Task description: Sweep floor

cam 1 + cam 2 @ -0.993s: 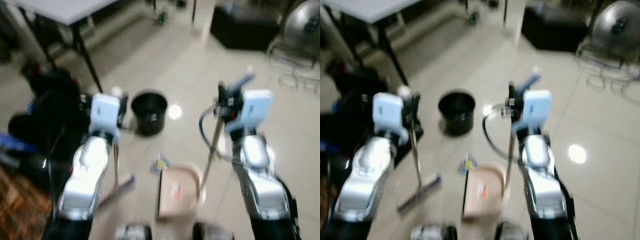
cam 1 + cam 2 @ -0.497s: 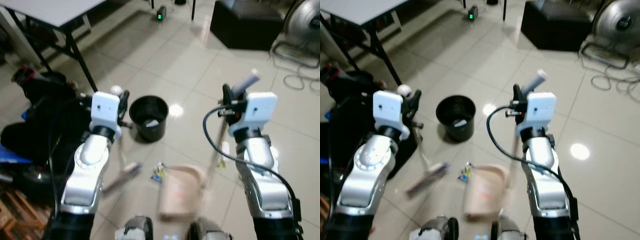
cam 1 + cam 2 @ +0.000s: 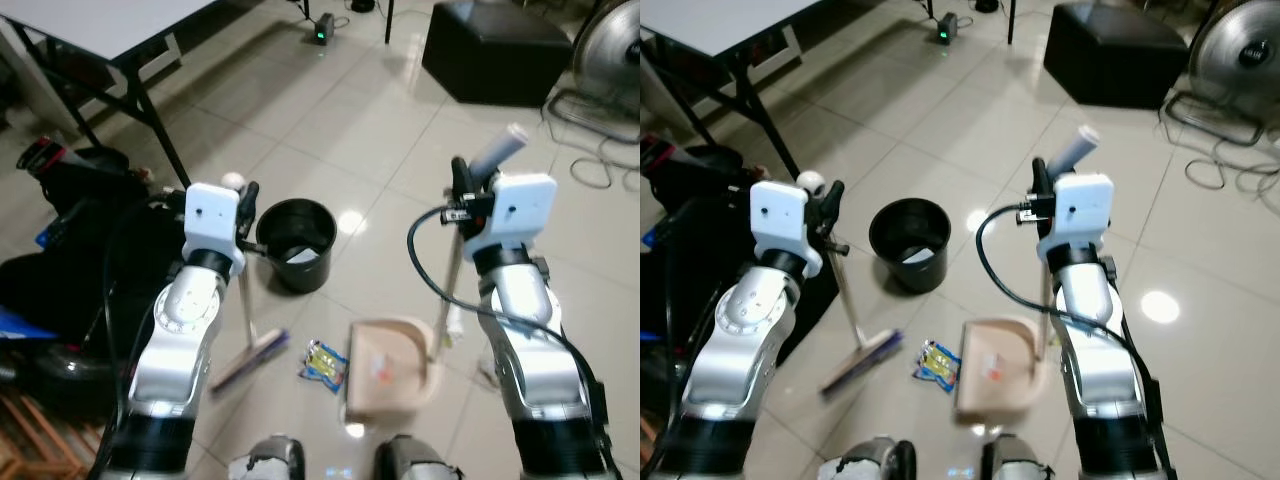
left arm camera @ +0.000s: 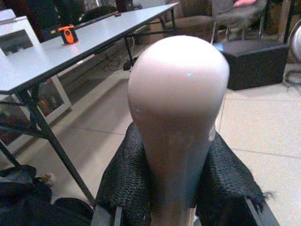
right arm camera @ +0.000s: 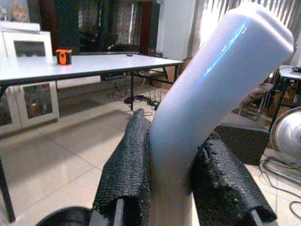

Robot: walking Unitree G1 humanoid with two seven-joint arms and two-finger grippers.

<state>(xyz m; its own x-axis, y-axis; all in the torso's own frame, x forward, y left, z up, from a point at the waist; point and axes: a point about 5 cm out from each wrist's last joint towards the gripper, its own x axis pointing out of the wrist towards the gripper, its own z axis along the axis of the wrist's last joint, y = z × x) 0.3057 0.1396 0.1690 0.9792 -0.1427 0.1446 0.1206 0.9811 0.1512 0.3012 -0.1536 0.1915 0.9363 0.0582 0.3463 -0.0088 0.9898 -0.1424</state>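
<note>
Beige dustpan (image 3: 385,375) handle clenched in right gripper (image 5: 171,188) | left gripper (image 4: 176,188) clenched broom (image 3: 250,350) | we feared flicking wrapper (image 3: 325,362) past pan toward bin (image 3: 296,243)

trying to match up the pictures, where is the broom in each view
Left eye view: broom slants from the left tool down to its bristles on the floor, left of the wrapper.
Right eye view: broom left of centre, same slant.
Left wrist view: its rounded handle top clamped between the black fingers.
Right wrist view: I can't find the broom here.
Shared landmark: black bucket, just past the broom in both eye views.
</note>
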